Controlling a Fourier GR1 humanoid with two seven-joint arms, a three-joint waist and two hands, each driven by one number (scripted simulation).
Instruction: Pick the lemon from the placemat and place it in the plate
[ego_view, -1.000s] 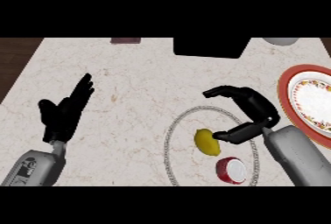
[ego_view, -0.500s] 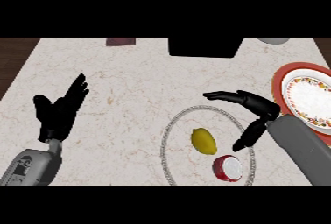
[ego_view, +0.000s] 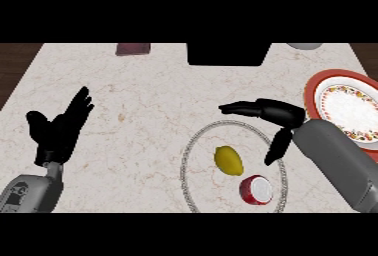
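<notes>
Finding: a kitchen, most likely a domestic one. The work surface is a pale, veined, stone-look counter top (ego_view: 148, 95), with dark wood (ego_view: 13, 56) showing past its far-left corner. A round placemat (ego_view: 209, 146) with a grey beaded rim lies on it. On the placemat are a lemon (ego_view: 229, 160) and a small red can (ego_view: 256, 190). Just right of the placemat lies a plate (ego_view: 347, 105) with a red rim and a flowered band. Beyond the placemat, at the counter's far edge, stands a black block (ego_view: 225, 54). A maroon item (ego_view: 133, 48) sits to its left and a grey item (ego_view: 304, 46) to its right. All three are cut off; they may be appliances or crockery.
</notes>
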